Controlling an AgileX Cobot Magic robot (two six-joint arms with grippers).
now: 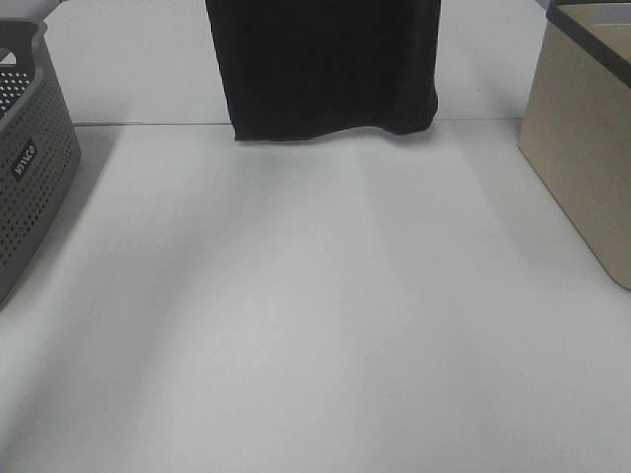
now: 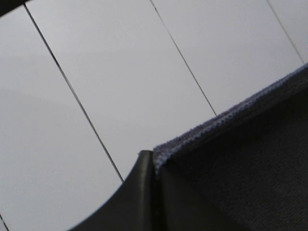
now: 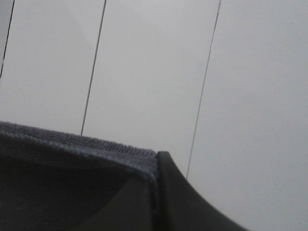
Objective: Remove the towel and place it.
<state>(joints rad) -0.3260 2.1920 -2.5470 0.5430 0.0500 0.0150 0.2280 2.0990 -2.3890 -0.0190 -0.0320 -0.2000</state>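
The towel (image 1: 325, 64) is a dark, nearly black cloth hanging down at the top middle of the exterior high view, its lower hem just above the far part of the white table. Neither gripper shows there. In the left wrist view my left gripper (image 2: 154, 166) is shut on one upper corner of the towel (image 2: 240, 159), whose bluish hem runs away from the fingertips. In the right wrist view my right gripper (image 3: 156, 166) is shut on the other corner of the towel (image 3: 67, 187). Pale panelled wall fills the background of both wrist views.
A grey perforated basket (image 1: 30, 158) stands at the table's left edge. A beige bin with a dark rim (image 1: 587, 138) stands at the right edge. White tabletop (image 1: 315, 325) stretches between them, with a seam line across the far part.
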